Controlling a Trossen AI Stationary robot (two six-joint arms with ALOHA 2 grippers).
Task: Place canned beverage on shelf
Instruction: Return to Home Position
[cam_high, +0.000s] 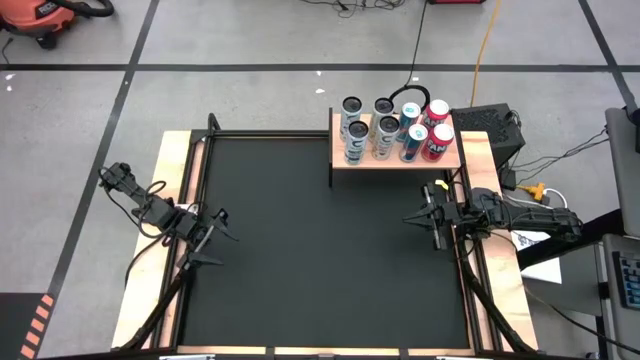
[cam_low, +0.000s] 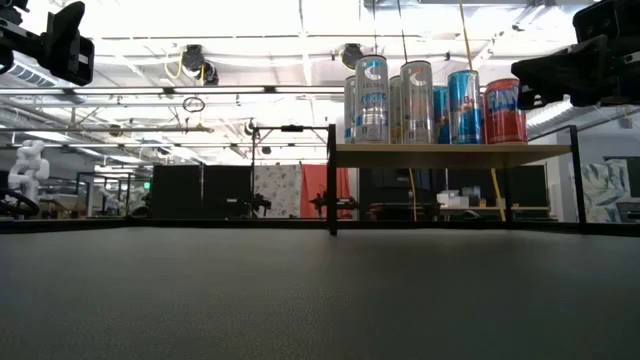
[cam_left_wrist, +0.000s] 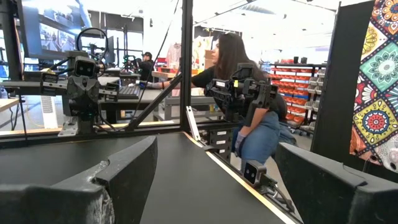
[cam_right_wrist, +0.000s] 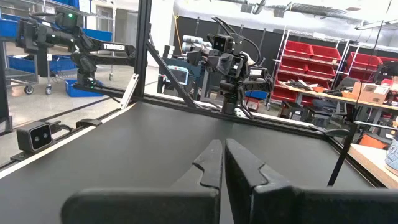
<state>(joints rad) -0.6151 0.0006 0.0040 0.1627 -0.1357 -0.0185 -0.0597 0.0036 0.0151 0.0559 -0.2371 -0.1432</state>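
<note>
The light wooden shelf (cam_high: 400, 160) stands at the far right of the black mat (cam_high: 320, 250) on dark legs. Several cans (cam_high: 395, 130) stand upright on its top: silver ones at the left, blue in the middle, red (cam_high: 437, 142) at the right. They also show in the low view (cam_low: 430, 100). My left gripper (cam_high: 215, 240) hovers open and empty at the mat's left edge. My right gripper (cam_high: 432, 215) hovers shut and empty at the mat's right edge, just near of the shelf; its closed fingers show in the right wrist view (cam_right_wrist: 224, 165).
A black frame (cam_high: 200, 135) borders the mat. A black box (cam_high: 490, 125) and cables lie right of the shelf. A person (cam_left_wrist: 249, 99) crouches beyond the table's right side in the left wrist view. The mat's middle holds no objects.
</note>
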